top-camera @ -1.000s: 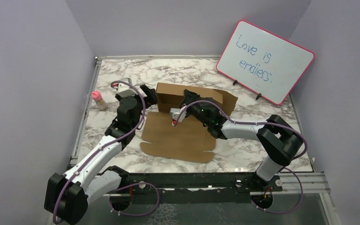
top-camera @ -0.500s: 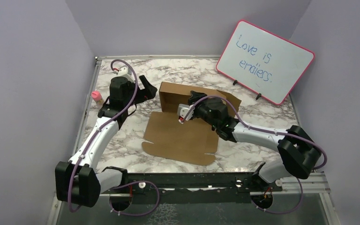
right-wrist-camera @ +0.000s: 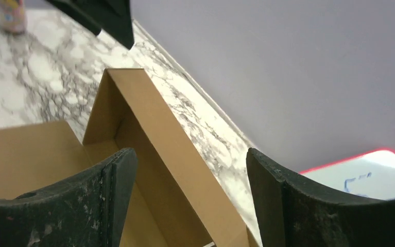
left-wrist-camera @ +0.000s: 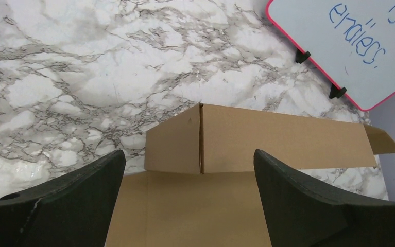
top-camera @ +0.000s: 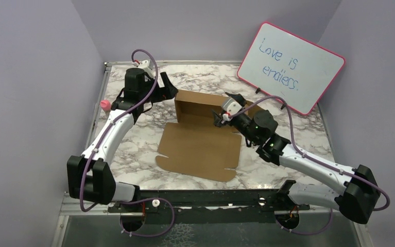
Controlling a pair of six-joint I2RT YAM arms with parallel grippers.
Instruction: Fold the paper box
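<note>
The paper box (top-camera: 198, 149) lies mid-table, plain brown cardboard. Its flat panel is nearest me, and upright walls (top-camera: 205, 103) stand along its far side. My left gripper (top-camera: 168, 91) hovers open just off the box's far left corner. In the left wrist view that corner (left-wrist-camera: 200, 139) shows between the wide jaws of my left gripper (left-wrist-camera: 189, 154), untouched. My right gripper (top-camera: 225, 109) is open above the right part of the back wall. In the right wrist view the wall (right-wrist-camera: 154, 128) runs past my right gripper (right-wrist-camera: 190, 152), and neither finger touches it.
A pink-framed whiteboard (top-camera: 290, 67) leans at the back right, close behind the box's right end. A small pink-capped bottle (top-camera: 104, 105) stands near the table's left edge. Purple walls close in the table on three sides.
My right gripper has opened, let go of the box, and pulled back to the right. My left arm has moved slightly toward the back, still close to the box.
</note>
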